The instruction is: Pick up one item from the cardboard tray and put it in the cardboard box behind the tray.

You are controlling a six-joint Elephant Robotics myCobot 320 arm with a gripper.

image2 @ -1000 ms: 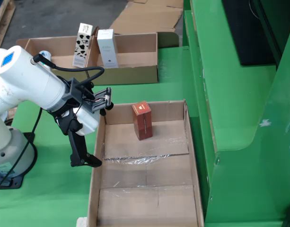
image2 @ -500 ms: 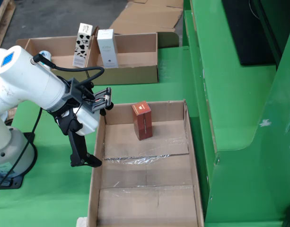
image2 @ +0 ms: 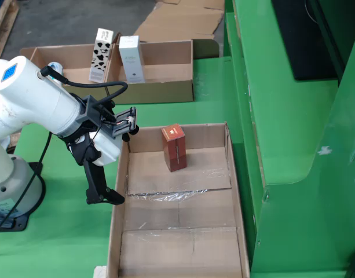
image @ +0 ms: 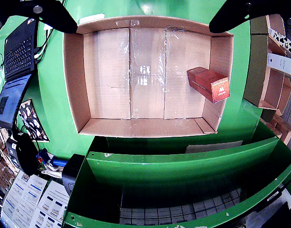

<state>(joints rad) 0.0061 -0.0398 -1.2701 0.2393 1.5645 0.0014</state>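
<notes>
A red-brown box [image2: 174,147] stands upright at the far end of the long cardboard tray [image2: 238,191], alone in it. From the wrist view the same box [image: 209,84] sits at the right end of the tray [image: 74,80]. My gripper [image2: 105,194] hangs outside the tray's left wall in the fixed view, apart from the box. Its black fingers [image: 50,14] spread wide at the top corners of the wrist view, so the gripper [image: 143,26] is open and empty. The cardboard box [image2: 160,90] behind the tray holds a cow-patterned carton [image2: 100,55] and a white carton [image2: 131,59].
A tall green shelf structure [image2: 281,116] runs along the tray's right side. My white arm and its base [image2: 9,185] stand left of the tray. Flattened cardboard [image2: 177,20] lies behind the box. A laptop [image: 19,52] sits left of the tray in the wrist view.
</notes>
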